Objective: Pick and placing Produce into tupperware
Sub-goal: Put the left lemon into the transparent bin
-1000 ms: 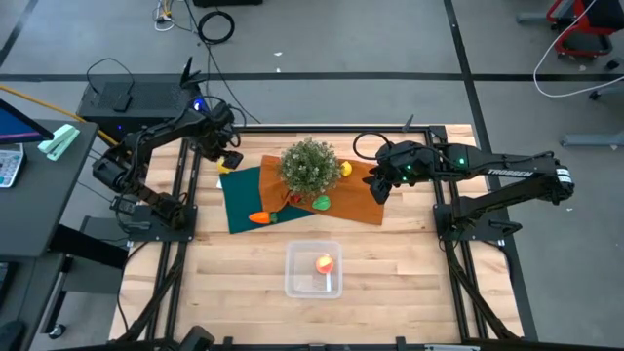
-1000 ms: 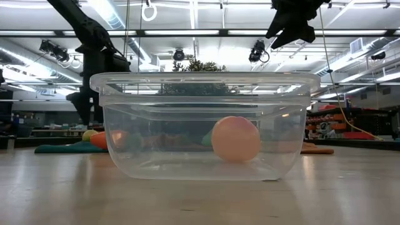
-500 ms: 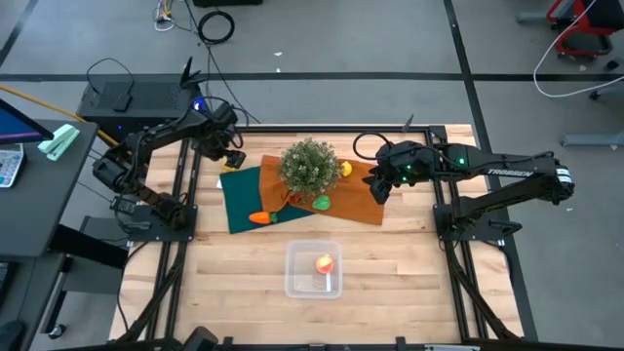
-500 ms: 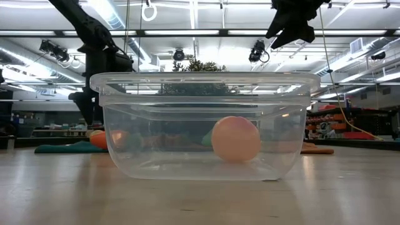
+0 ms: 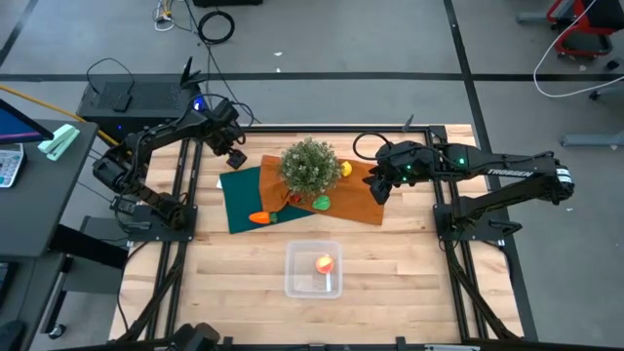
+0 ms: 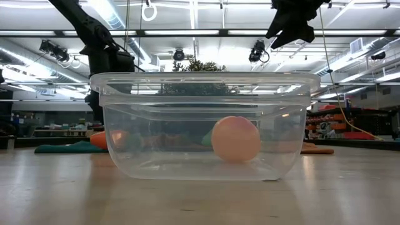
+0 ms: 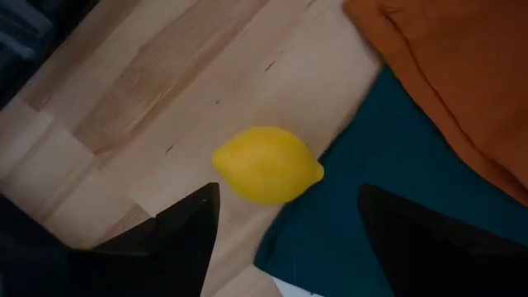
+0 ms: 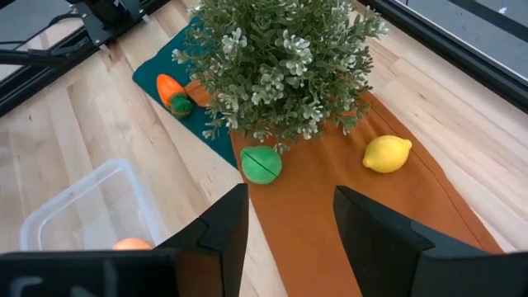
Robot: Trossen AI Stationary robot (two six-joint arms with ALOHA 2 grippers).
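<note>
The clear tupperware (image 5: 313, 270) stands near the table's near edge with the peach-coloured fruit (image 5: 324, 263) inside, resting on its floor (image 6: 235, 139). My left gripper (image 5: 234, 156) hovers open over a yellow lemon (image 7: 268, 165) that lies on the bare wood at the teal cloth's edge; its fingers stand on either side without touching. My right gripper (image 8: 285, 239) is open above the orange cloth. The second lemon (image 8: 386, 154) and the green piece (image 8: 261, 163) lie on the orange cloth. The carrot (image 8: 172, 91) lies on the teal cloth.
A bushy green plant (image 5: 310, 166) stands in the middle of the cloths, between the two grippers. The teal cloth (image 5: 244, 200) and the orange cloth (image 5: 361, 200) overlap on the table's far half. Bare wood (image 5: 409, 273) surrounds the tupperware.
My left gripper has shifted a little toward the table's right and now covers the lemon in the high view. In the low view it has moved toward the tupperware's left corner. The lemon by my left gripper has also moved toward the table's right; the right arm and the other produce have kept still.
</note>
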